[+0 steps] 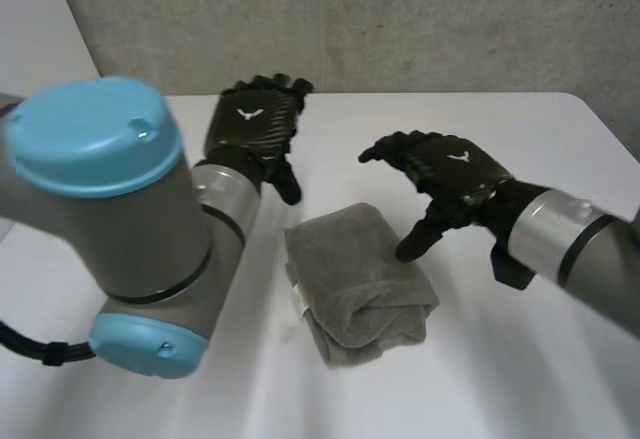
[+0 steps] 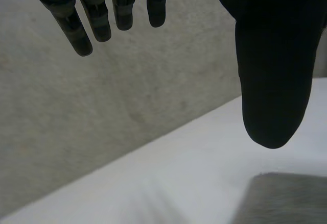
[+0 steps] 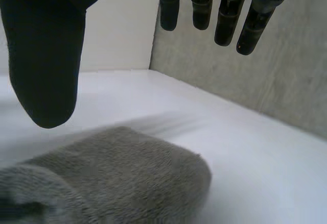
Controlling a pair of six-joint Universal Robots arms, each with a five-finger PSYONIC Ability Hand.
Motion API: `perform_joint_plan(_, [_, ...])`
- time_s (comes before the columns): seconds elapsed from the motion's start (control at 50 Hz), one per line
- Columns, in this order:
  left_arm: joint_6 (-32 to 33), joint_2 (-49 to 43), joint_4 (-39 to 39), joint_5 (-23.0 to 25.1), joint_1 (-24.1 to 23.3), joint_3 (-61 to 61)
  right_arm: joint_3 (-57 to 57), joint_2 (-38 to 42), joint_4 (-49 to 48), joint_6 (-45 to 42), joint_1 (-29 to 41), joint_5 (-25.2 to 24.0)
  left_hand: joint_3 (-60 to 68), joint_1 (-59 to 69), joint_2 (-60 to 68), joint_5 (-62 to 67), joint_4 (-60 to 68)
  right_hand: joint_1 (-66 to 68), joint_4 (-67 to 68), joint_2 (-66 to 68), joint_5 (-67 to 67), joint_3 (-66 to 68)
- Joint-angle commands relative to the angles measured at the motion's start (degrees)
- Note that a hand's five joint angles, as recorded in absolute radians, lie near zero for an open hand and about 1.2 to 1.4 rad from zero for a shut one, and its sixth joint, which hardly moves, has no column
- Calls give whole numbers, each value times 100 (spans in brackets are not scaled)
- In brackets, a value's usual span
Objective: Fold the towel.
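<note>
A grey towel [image 1: 358, 283] lies folded into a thick, compact bundle in the middle of the white table [image 1: 500, 379]. My right hand [image 1: 450, 174] hovers just right of and above the towel's far end, fingers spread and relaxed, holding nothing. In the right wrist view the towel [image 3: 112, 178] lies under the thumb [image 3: 46, 55] with a clear gap, and the fingers [image 3: 225, 9] point away from it. My left hand [image 1: 252, 129] is raised at the far left of the towel, open and empty. A towel corner [image 2: 286, 198] shows below its thumb [image 2: 273, 71].
A grey wall [image 1: 400, 19] runs along the table's far edge. My left arm's large joint [image 1: 110, 209] stands over the table's near left part.
</note>
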Motion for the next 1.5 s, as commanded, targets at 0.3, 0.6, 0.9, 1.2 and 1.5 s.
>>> perform_joint_plan(0.3, [-2503,-2128,-1973,-1325,-551,1092,-2037,2601,1544,-980,-130,-195,180,152,193,-7,191,-166,-305,-274,-338,-194])
perform_joint_plan(0.6, [-2494,-2224,-1903,-806,-516,1084,-1641,2698,1034,-1481,222,429,197,169,210,10,208,-166,-305,-274,-338,-194])
perform_joint_plan(0.9, [-1800,-1020,-1938,-745,-138,1216,-1755,1180,376,-1087,46,981,163,135,177,-24,174,-166,-305,-274,-338,-194])
perform_joint_plan(1.2, [-736,1773,-2307,1045,1838,821,-2045,-396,595,-848,-842,2249,79,51,93,-108,90,-166,-305,-274,-338,-194])
perform_joint_plan(1.5, [-798,1933,-2211,2059,2648,249,-2142,-519,1140,-884,-1624,870,40,13,54,-146,51,-166,-305,-274,-338,-194])
